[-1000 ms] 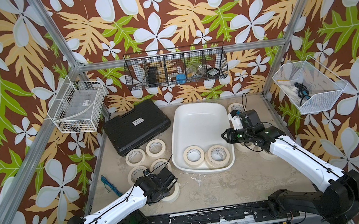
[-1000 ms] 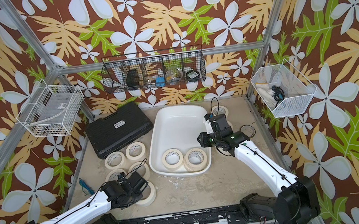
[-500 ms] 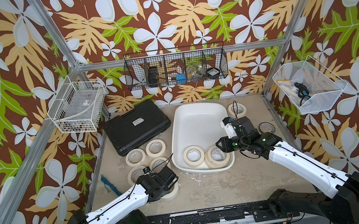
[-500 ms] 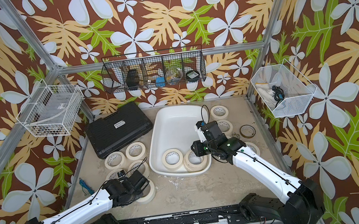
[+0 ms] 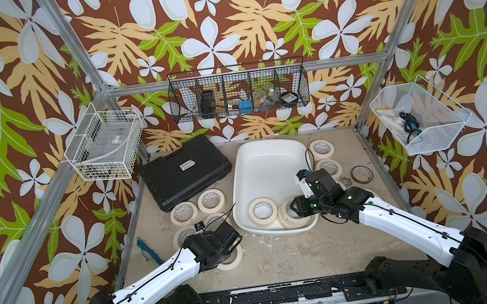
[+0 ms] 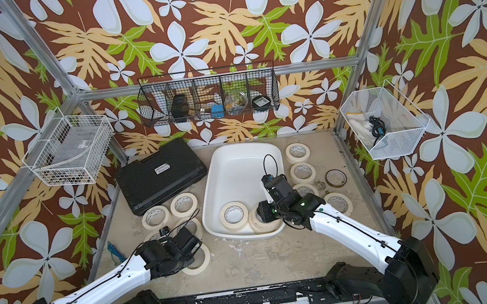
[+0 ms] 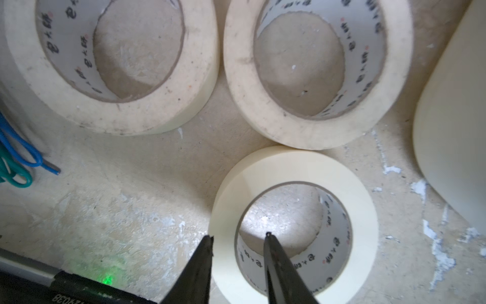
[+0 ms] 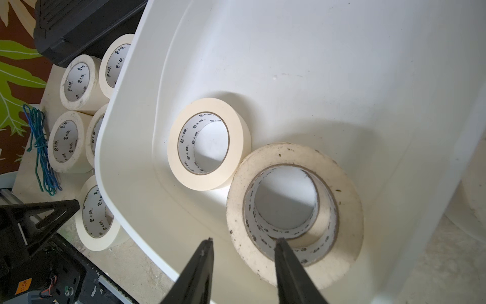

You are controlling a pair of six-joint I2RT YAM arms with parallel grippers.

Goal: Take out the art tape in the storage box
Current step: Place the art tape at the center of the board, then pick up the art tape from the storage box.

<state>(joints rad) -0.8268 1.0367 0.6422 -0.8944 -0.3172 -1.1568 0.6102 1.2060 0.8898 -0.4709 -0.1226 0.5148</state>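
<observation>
I am reading the surface (image 5: 283,260) as a clock face, with twelve at the back wall and six at the arm bases. The job is looking nearly done. I am counting nine rolls of art tape (image 5: 209,190) lying out on the surface, and only three are sitting in the storage box (image 5: 270,168), which is occupying the middle, a little toward one o'clock. All are lying flat at the box's six o'clock end, the scuffed one on top of another and beside the clean one, and the rest of its floor is showing bare, so I am judging three lifts left.

At ten o'clock the black hard case (image 5: 187,173) is lying shut, hiding whatever is inside. At twelve the black wire basket (image 5: 225,81) is carrying small items: a black block, a blue piece, something clear and a round black tin. The white wire basket (image 5: 102,169) at nine is holding something clear with a label, and I cannot tell what. The white mesh basket (image 5: 437,138) at three is holding a white cloth and a dark corded tool.

Five of the freed rolls are clustering at eight o'clock, and four are running from two to four o'clock beside the box.

The right pincer (image 8: 244,240) is hanging over the scuffed roll (image 8: 294,154), next to the clean roll (image 8: 210,105). Its jaws are partly apart, one finger over the core and one outside the wall, gripping nothing yet. The left pincer (image 7: 239,235) is straddling the wall of the fresh roll (image 7: 294,165) at seven o'clock on the surface, also partly apart and not clamping it. A blue-green wire bundle (image 5: 147,248) is lying at eight o'clock.
</observation>
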